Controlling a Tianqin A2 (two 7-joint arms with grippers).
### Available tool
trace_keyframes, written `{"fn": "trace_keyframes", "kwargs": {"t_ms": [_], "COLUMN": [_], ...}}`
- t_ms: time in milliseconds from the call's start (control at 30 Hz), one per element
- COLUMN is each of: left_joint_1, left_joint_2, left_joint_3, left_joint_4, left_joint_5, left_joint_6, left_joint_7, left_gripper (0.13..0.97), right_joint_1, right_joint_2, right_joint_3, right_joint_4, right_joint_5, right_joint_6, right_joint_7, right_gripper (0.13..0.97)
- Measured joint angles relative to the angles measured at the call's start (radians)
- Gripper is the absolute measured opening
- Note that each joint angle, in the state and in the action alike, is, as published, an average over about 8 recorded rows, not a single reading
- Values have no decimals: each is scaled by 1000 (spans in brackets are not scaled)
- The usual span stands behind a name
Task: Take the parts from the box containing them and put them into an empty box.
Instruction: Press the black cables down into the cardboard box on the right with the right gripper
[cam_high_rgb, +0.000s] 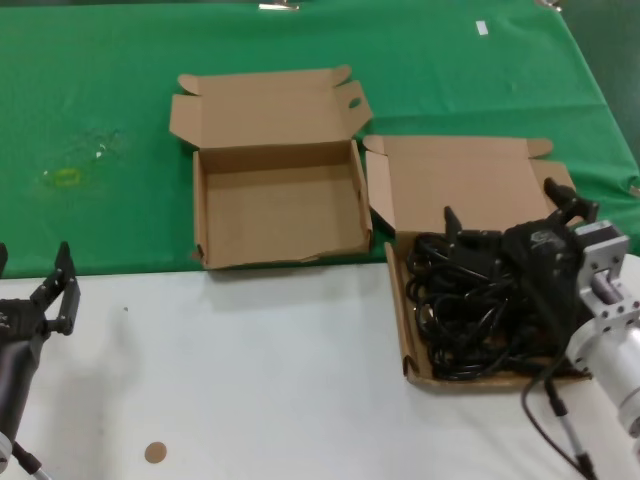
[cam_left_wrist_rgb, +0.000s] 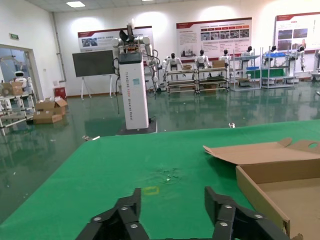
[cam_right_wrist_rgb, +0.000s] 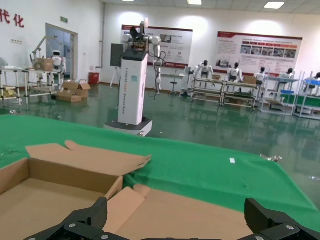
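Green cloth (cam_high_rgb: 120, 90) across the far half of the table, white tabletop (cam_high_rgb: 250, 370) across the near half. Over on the near left, left gripper (cam_high_rgb: 35, 290) parked above the white surface, fingers (cam_high_rgb: 65, 285) about half open, gripping nothing; seen in the left wrist view too (cam_left_wrist_rgb: 172, 210), both dark fingers over the green. Just off to its right near the front edge, a small brown disc (cam_high_rgb: 155, 452) lying alone on the white. Moving right, at centre, an empty box (cam_high_rgb: 280, 205) sitting on the green, its near edge at the seam with the white, lid folded back flat on the far side, bare cardboard floor; visible in the left wrist view as well (cam_left_wrist_rgb: 280, 187). Further right, the box containing them (cam_high_rgb: 470, 185), lid also laid back, near half packed with a tangle of black cables (cam_high_rgb: 465, 310). Right there, right gripper (cam_high_rgb: 510, 215) low over that heap, fingers set wide apart, closed on nothing; same wide spread in the right wrist view (cam_right_wrist_rgb: 177, 220), above the lid.
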Motion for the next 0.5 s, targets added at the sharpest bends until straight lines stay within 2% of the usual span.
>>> {"fn": "trace_keyframes", "kwargs": {"t_ms": [67,333,500], "left_joint_1": [0,0,0], "left_joint_2": [0,0,0], "left_joint_3": [0,0,0], "left_joint_4": [0,0,0], "left_joint_5": [0,0,0], "left_joint_6": [0,0,0], "left_joint_7": [0,0,0], "left_gripper": [532,331,315], "right_joint_1": [6,46,93], "right_joint_2": [49,316,490], "right_joint_3": [-31,-166,-249], "right_joint_4": [11,55,88], "right_joint_5": [42,213,263], "right_joint_6": [24,58,20], "right_joint_7": [0,24,57], "right_gripper": [966,966,966]}}
